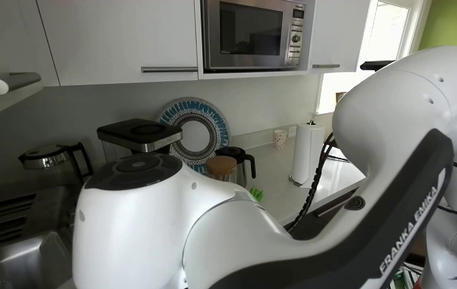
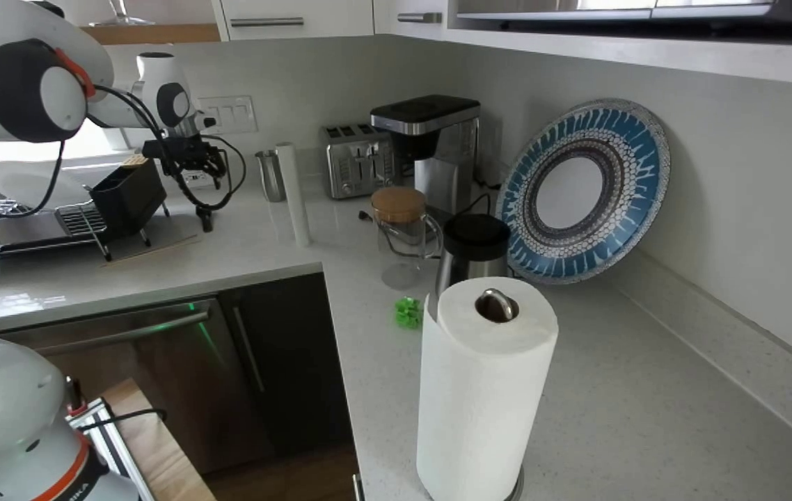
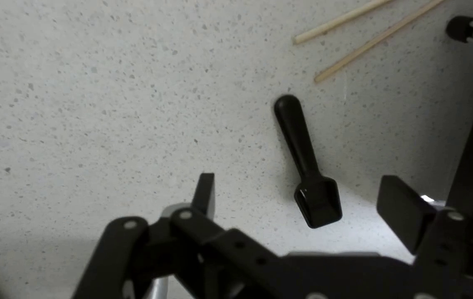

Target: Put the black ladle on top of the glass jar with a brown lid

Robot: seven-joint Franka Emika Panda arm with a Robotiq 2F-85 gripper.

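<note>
The black ladle [image 3: 303, 153] lies on the speckled counter in the wrist view. Its scoop shows between the two spread fingers of my gripper [image 3: 298, 187], and its handle points away from the gripper. The gripper is open and empty, with counter visible on both sides of the scoop. In an exterior view the gripper [image 2: 205, 217] hangs low over the far counter; I cannot make out the ladle there. The glass jar with a brown lid [image 2: 399, 240] stands upright on the counter, nothing on its lid. Its lid [image 1: 221, 165] also shows behind the arm.
Two wooden sticks [image 3: 357, 50] lie near the ladle's handle. A dish rack with a black holder [image 2: 130, 195] stands beside the gripper. A white roll [image 2: 293, 195] and metal cup [image 2: 271, 175] stand between gripper and jar. A coffee machine [image 2: 431, 146] and black-lidded carafe [image 2: 474, 240] flank the jar.
</note>
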